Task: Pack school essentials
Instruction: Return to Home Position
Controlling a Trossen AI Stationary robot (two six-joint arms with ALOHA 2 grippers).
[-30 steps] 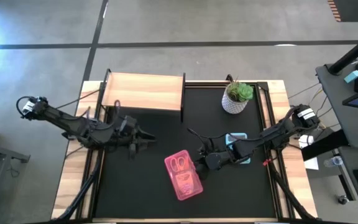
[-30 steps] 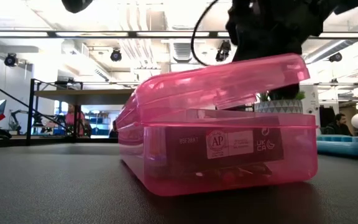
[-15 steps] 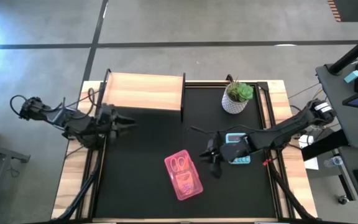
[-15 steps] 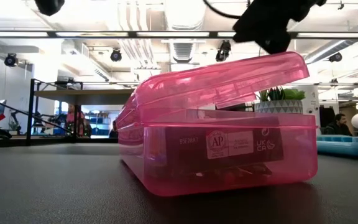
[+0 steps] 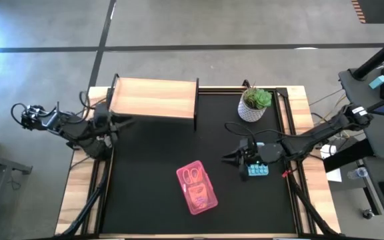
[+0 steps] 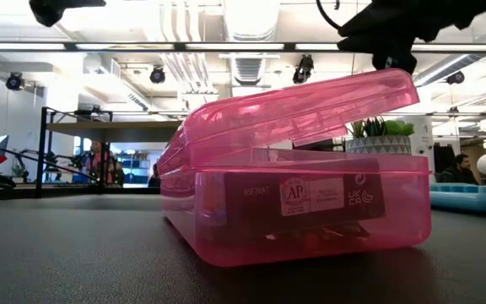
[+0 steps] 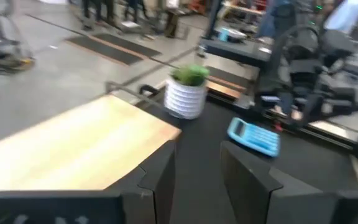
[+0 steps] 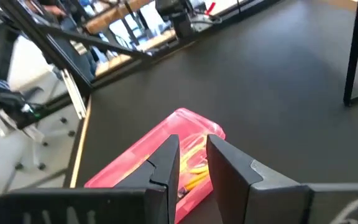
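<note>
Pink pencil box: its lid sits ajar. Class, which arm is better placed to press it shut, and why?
Probably the right. The right gripper hangs close beside the pink pencil box, facing it, while the left gripper sits farther off by the wooden shelf at the table's edge.

Open industrial-style robotics lab: concrete floor [image 5: 245, 27], exposed ceiling ducts [image 6: 247, 21], strip lights [image 6: 142, 46], person [image 6: 461, 166] at the back.

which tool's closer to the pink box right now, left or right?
Right. The right tool hangs a short way off the right side of the pink box. The left tool is over by the wooden shelf near the table's left edge, clearly farther.
</note>
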